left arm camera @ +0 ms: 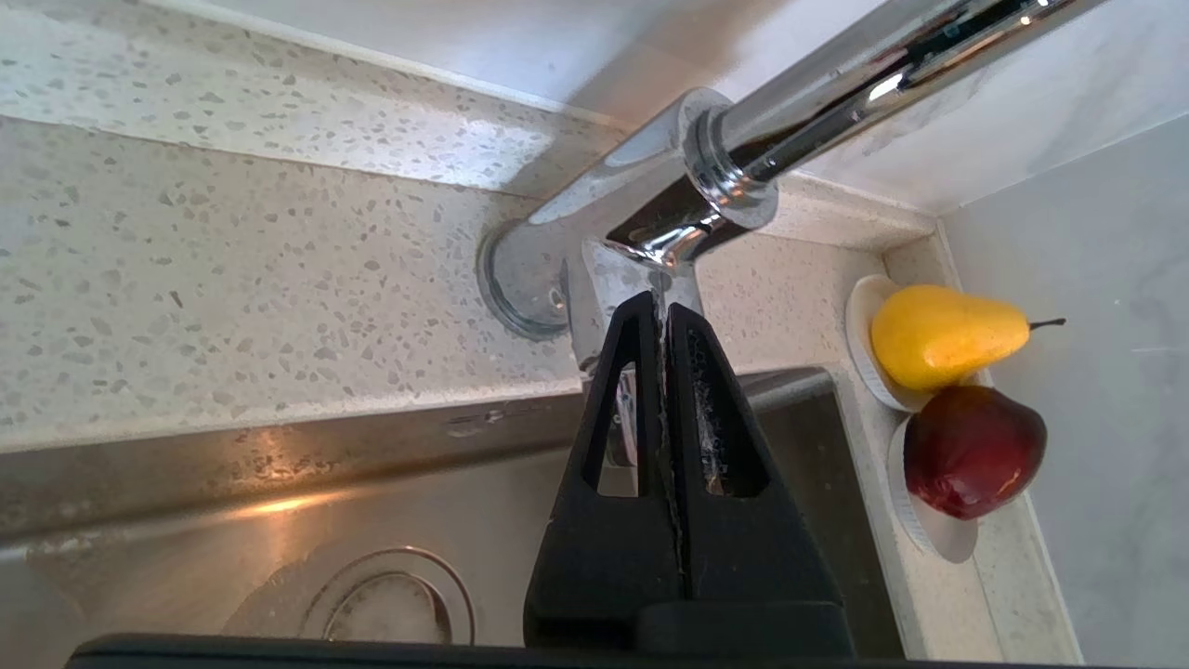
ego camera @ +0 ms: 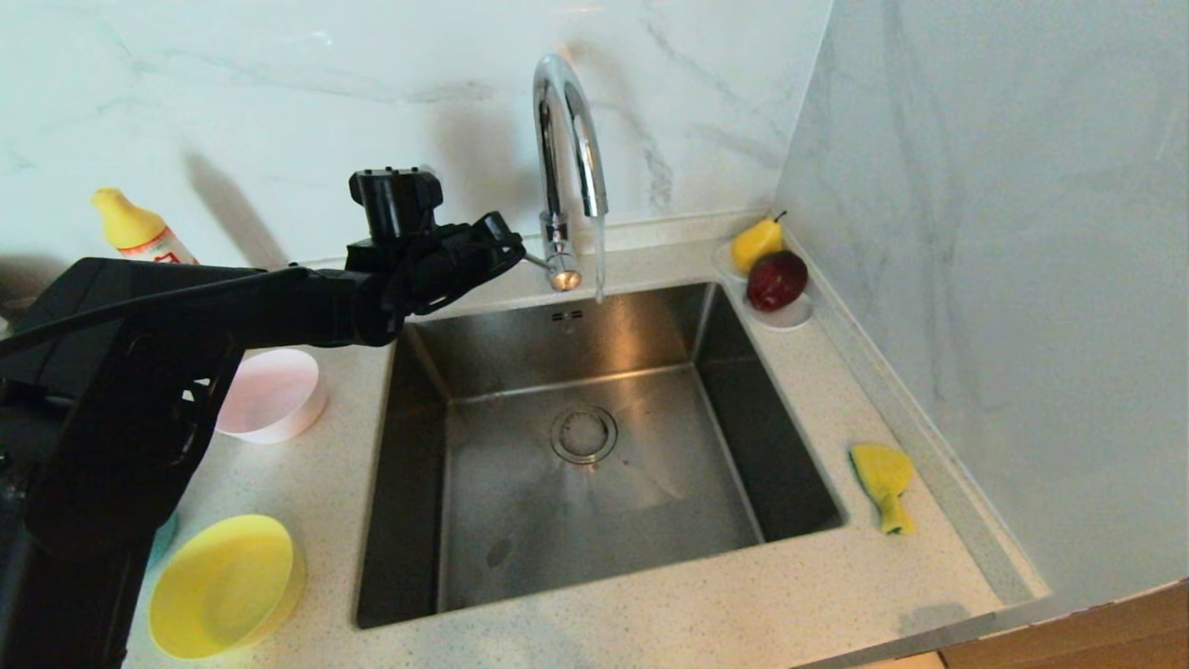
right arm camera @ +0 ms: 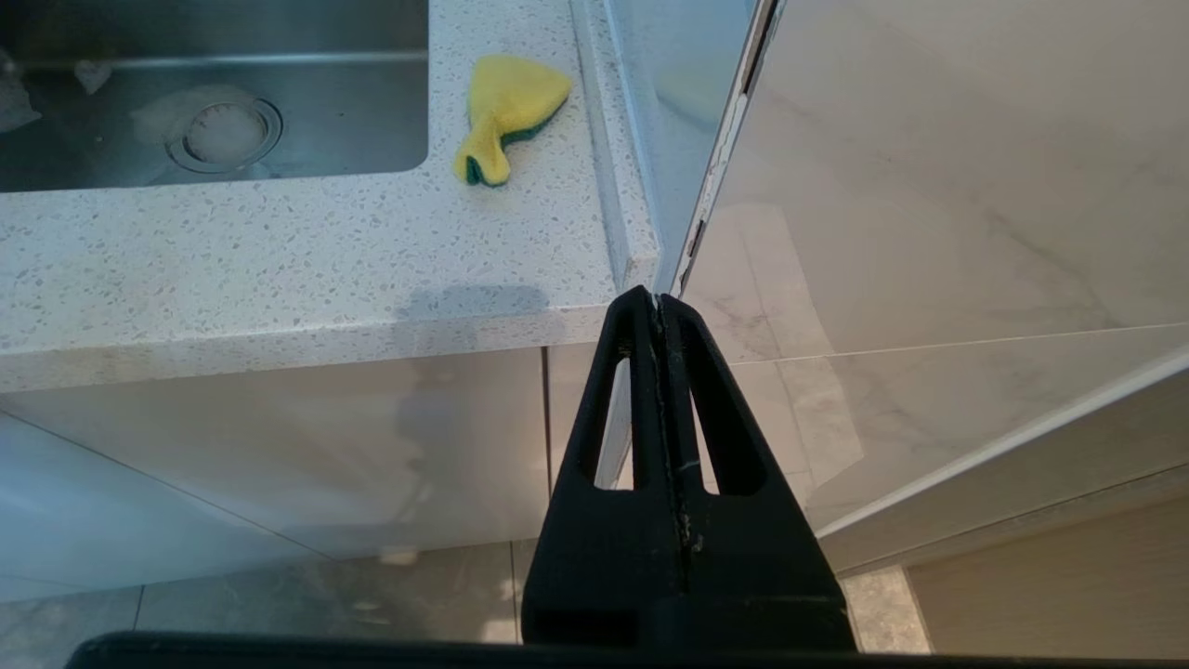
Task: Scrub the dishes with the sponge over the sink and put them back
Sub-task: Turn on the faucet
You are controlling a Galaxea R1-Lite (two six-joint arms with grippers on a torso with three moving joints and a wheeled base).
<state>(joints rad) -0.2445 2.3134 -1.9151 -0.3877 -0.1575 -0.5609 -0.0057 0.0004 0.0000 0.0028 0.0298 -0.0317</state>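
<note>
We see our left pincer point(ego camera: 509, 243) reached out over the far left corner of the sink point(ego camera: 594, 520), its fingers pressed together with nothing between them, the tips right at the lever at the base of the tap point(ego camera: 567, 139); whether they touch the lever we cannot tell; a thin stream of water point(ego camera: 600, 265) runs from the spout into the basin, so we judge the step in hand to be working the tap, before any scrubbing has begun; the dishes sit on the desk point(ego camera: 650, 613) left of the sink: the pink bowl point(ego camera: 274, 395) further back, the yellow bowl point(ego camera: 228, 585) near the front edge, and only a sliver of blue shows behind our left arm, too hidden to name with confidence; the sponge point(ego camera: 882, 483) lies crumpled on the desk right of the sink, well apart from the bowls and untouched; our right pincer point(right arm camera: 658, 302) hangs parked above the desk's height, out past its near right corner, likewise clenched and empty; a pear point(ego camera: 757, 243) and a dark red fruit point(ego camera: 777, 279) rest on a white saucer point(ego camera: 785, 319) at the far right corner, no part of the job; next, we judge, the left arm must draw back from the tap, open its fingers and take a bowl by the rim, while the right reaches over to fetch the sponge, so both can meet over the basin
</note>
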